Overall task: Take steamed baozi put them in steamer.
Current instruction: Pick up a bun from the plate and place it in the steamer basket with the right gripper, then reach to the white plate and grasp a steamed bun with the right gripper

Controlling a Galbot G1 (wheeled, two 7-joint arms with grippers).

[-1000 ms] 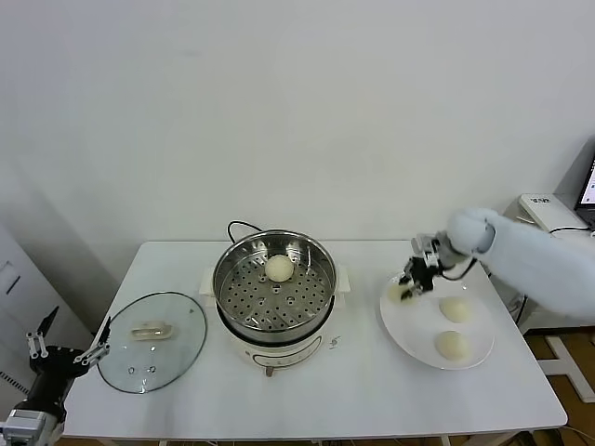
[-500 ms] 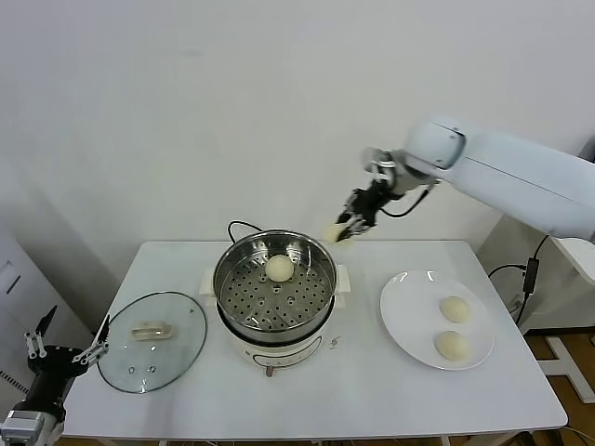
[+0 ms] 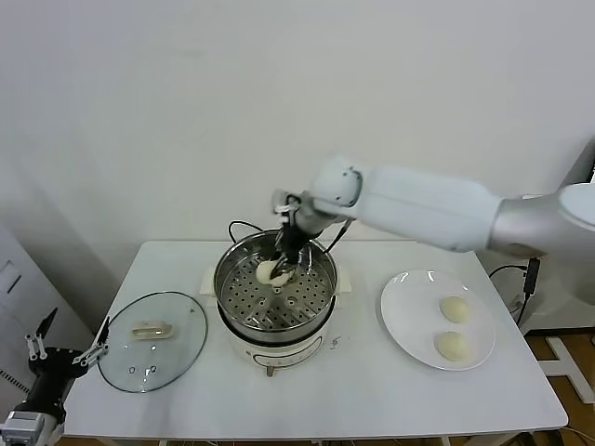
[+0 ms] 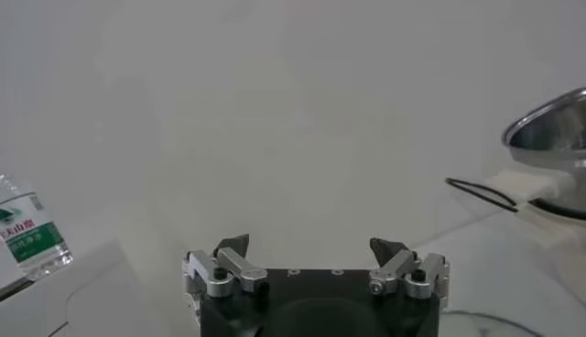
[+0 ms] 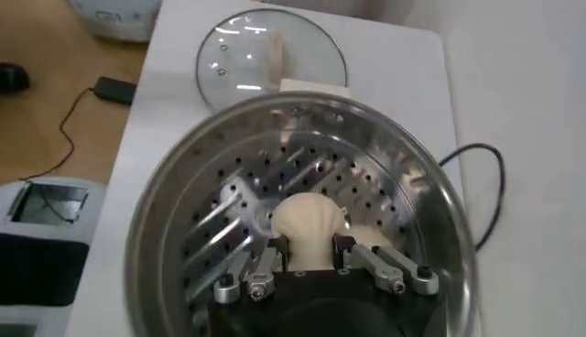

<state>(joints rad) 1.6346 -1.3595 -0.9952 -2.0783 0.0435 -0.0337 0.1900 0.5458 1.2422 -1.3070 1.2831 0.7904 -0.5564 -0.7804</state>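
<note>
My right gripper (image 3: 283, 261) is down inside the steamer (image 3: 275, 321), over the back of its perforated tray. It is shut on a cream-white baozi (image 5: 309, 224), which sits low over the tray between the fingertips. A second baozi (image 5: 370, 235) lies on the tray right beside it, partly hidden by a finger. In the head view only one pale bun (image 3: 268, 272) shows under the gripper. Two more baozi (image 3: 454, 309) (image 3: 452, 346) lie on the white plate (image 3: 400, 316). My left gripper (image 3: 65, 358) is parked at the lower left, open and empty.
The glass lid (image 3: 152, 341) with a white handle lies flat on the table left of the steamer, and it also shows in the right wrist view (image 5: 270, 50). A black cord (image 3: 237, 226) runs behind the steamer. A water bottle (image 4: 27, 233) stands off to the side.
My right gripper lifted a baozi off the plate, carried it left over the steamer and came down into the pot. The plate went from three buns to two. The left arm has not moved.
</note>
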